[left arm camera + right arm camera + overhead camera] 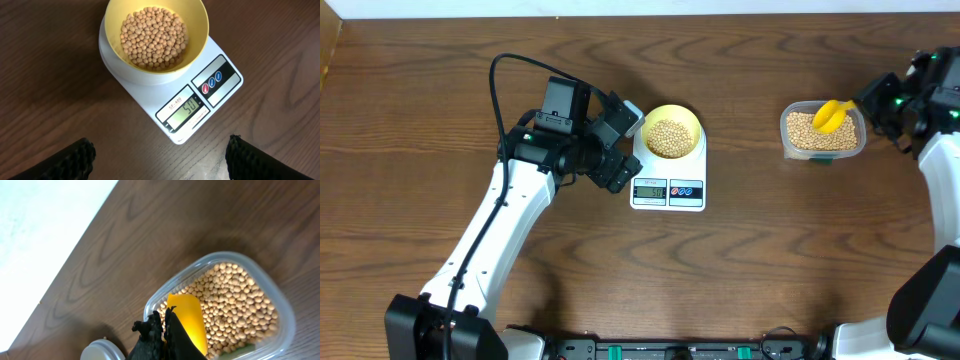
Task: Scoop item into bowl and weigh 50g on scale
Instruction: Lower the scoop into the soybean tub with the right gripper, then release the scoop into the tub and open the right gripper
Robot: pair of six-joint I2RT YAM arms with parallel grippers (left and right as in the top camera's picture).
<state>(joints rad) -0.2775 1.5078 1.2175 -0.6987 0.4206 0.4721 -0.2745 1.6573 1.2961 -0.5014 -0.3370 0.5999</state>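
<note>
Beans (154, 36) tan, bowl (197, 22) yellow, scale (150, 97) white, table (50, 100) dark wood-grain.

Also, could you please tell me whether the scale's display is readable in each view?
Left wrist: the display is sharp, glare-free, reading 50. Overhead: on the scale, digits too small. Right wrist: scale not shown; upper-left corner washed out.

Clear plastic tub (786, 132), yellow scoop (832, 114), wooden table (750, 280)

A dark brown wooden table (770, 270) with strong wavy grain fills the view under soft, even light, and beyond its far edge there is a pale, almost white surface (45, 220).
</note>
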